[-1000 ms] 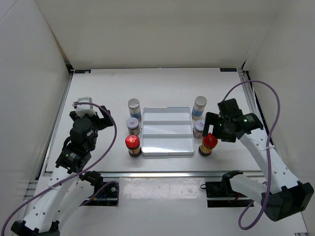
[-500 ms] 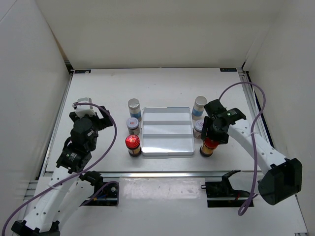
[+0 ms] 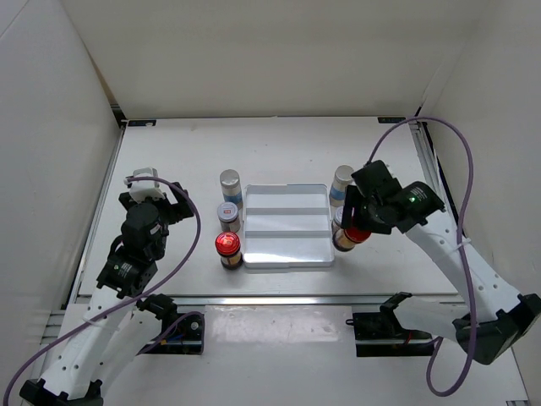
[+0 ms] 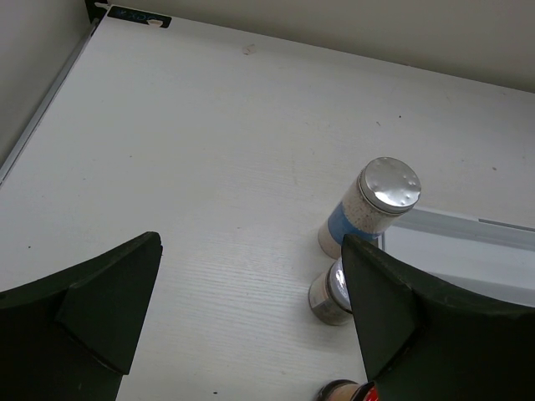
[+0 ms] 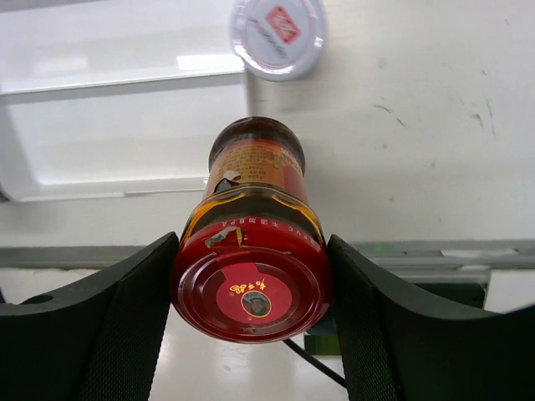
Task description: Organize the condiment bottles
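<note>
Now that the right claw [image 5: 247, 288] is being pressed against both sides of its cap, the red-capped amber bottle [image 5: 255, 180] is being carried off the worktop [image 3: 169, 152]. A second ago it was being left standing by the near right corner of the white stepped tray [image 3: 287, 249], with the claw only being brought towards it. It is now being held tilted, its base pointing away from the wrist camera, just beside the tray's right edge. Whether it is already over the rim cannot be told.

The grasp is being judged as made, and the carry to a step as being begun. No bottle is being shown on the tray yet, so five are being left to follow.

On the right, a white-lidded jar [image 5: 277, 25] and a silver-capped bottle [image 3: 341, 179] are being left upright on the worktop beside the tray. On the left, a second silver-capped bottle [image 3: 230, 184], white-lidded jar [image 3: 228, 213] and red-capped bottle [image 3: 227, 247] are being left in a row along the tray's other side.

The left claw [image 4: 251, 334] is being held spread and empty, well left of that row, unchanged over the last second.
</note>
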Motion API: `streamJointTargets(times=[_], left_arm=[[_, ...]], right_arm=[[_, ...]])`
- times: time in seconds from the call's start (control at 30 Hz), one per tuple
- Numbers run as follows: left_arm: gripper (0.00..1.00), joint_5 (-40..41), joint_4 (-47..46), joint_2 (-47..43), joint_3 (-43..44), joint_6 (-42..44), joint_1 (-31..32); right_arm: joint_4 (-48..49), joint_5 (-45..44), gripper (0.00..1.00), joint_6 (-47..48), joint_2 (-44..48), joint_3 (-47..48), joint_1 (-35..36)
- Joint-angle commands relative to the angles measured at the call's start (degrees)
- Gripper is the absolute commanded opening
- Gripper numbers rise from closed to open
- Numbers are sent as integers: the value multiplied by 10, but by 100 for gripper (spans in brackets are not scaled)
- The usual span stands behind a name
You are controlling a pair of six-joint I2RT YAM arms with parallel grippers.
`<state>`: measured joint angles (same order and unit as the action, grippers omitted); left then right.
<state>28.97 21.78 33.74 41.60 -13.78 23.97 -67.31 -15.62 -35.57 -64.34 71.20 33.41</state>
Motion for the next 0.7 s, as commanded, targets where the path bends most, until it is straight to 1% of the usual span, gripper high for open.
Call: streamJointTargets(times=[0.0,0.1,0.17,0.3,0.53,0.57,0.63,0.67], left_arm=[[100,-3,-13,-1,-2,2,2],[100,-8,-13,-1,-7,2,2],[100,-15,-13,5,-7,2,2],[100,-27,-18,5,-7,8,2],[100,-44,-24,5,-13,13,2],[100,-49,-29,5,-13,13,2],[100,-54,-29,5,-18,13,2],[100,-54,-36,5,-18,13,2]], right_arm=[[18,-7,0,-4,-9,56,43],[45,-7,0,-9,-46,71,85],[67,-7,0,-9,-79,71,91],[92,11,0,-9,-142,71,91],[98,29,0,-14,-203,61,91],[98,29,1,-20,-203,61,91],[98,29,9,-20,-209,54,91],[98,29,21,-25,-214,48,91]])
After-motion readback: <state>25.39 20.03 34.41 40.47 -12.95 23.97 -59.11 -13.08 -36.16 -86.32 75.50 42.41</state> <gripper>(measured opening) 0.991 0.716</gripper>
